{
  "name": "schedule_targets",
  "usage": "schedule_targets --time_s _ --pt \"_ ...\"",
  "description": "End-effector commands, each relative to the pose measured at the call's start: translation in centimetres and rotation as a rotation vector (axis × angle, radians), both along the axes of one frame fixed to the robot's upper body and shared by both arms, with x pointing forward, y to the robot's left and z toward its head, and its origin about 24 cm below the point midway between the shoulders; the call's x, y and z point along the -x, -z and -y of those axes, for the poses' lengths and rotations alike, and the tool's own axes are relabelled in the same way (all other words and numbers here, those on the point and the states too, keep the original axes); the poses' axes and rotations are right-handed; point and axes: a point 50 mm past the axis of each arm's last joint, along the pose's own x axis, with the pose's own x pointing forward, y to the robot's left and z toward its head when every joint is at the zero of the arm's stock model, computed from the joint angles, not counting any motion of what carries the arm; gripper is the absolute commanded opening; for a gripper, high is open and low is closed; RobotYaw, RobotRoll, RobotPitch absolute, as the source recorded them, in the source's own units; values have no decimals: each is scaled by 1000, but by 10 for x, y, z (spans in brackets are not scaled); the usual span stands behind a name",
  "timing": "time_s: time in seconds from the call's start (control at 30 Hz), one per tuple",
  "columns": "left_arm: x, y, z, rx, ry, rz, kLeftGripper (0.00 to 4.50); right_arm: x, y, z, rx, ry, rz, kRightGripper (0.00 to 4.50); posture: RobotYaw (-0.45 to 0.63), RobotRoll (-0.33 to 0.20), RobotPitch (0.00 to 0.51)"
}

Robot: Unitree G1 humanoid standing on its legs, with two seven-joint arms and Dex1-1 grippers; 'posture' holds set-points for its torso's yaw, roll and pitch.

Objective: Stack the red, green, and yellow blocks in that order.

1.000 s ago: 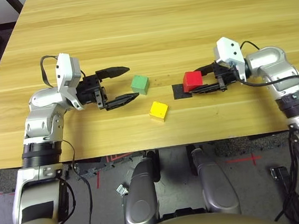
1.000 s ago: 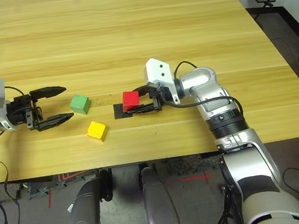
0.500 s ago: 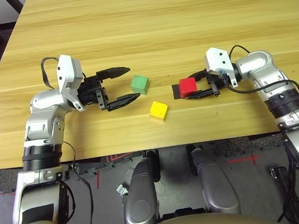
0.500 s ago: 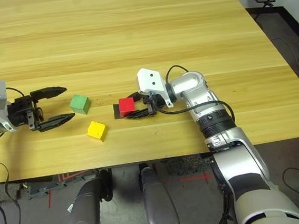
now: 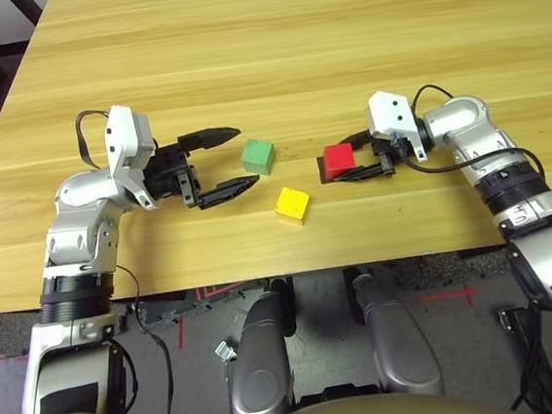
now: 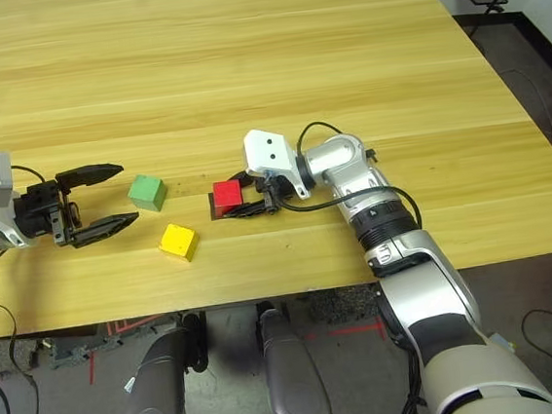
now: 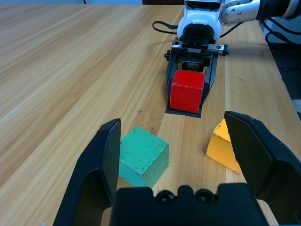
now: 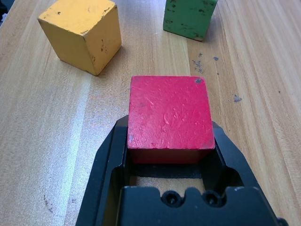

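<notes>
You had the right gripper [image 6: 245,196] low over the table [image 5: 269,31], and its two black fingers were squeezed on the sides of the red block [image 6: 227,193]. The red block sat at the black patch [image 7: 183,109], and you could not tell if it was touching the patch or lifted a little. That grip made sense, because red goes at the bottom of the stack, so it looked like you were setting it in its spot first.

Your left gripper [image 5: 222,159] had its fingers wide apart with nothing between them. It pointed at the green block [image 5: 258,156], which sat just in front of the fingertips, not touching them. It seemed ready to grab green, since green goes on next.

The yellow block [image 5: 292,204] lay on the table closer to you, near the green one and apart from the red one. It goes on top last, so it could stay there for now. No block was on top of another yet.
</notes>
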Motion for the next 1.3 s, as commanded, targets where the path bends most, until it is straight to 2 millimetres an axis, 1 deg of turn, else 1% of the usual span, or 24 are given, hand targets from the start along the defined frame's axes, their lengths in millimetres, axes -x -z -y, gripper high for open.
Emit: schedule_targets --time_s 0.03,0.07,0.13,0.2,0.23,0.3,0.43,0.57,0.67,0.73,0.9,1.0,1.1,1.2,1.3 --pt "4 0 -1 0 5 -2 4500 0 7 1 20 3 -17 2063 332 32 299" --pt "4 0 -1 1 5 -2 4500 0 7 1 21 2 -17 2063 332 32 299" --pt "3 0 -2 1 3 -2 4500 1 7 1 23 -1 -25 2806 330 35 298" --pt "3 -1 -2 1 2 -2 4500 1 6 2 24 -2 -29 3430 328 37 296" --pt "2 -1 -2 0 2 -2 4500 1 6 2 24 -1 -28 3889 325 38 295" --pt "2 -1 -3 -1 3 -3 4500 0 4 4 24 3 -27 4458 320 40 294" --pt "0 -1 -2 -2 7 -5 4500 0 -6 12 17 7 -22 4458 306 42 291" --pt "-3 -1 0 -3 13 -5 4500 6 -26 29 10 -4 -20 4458 292 42 291" --pt "-5 -2 0 -2 17 -5 4500 14 -43 46 13 -3 -16 4458 279 41 290" --pt "-7 -2 0 -3 22 -4 4500 23 -58 63 5 12 -28 4458 272 41 290" --pt "-14 -1 0 -36 54 1 4500 41 -78 86 -17 65 -72 4458 256 40 284" --pt "-23 -1 -4 -70 49 10 4500 47 -87 91 -24 106 -59 4458 237 41 279" --pt "-34 -7 -9 -81 1 34 4500 51 -95 97 -46 170 -15 4458 215 42 277" --pt "-34 -14 -7 -56 6 54 4500 60 -99 102 -77 212 -5 4458 205 46 279" --pt "-30 -9 -1 -68 56 48 4500 65 -97 109 -100 262 -6 4458 199 49 279"
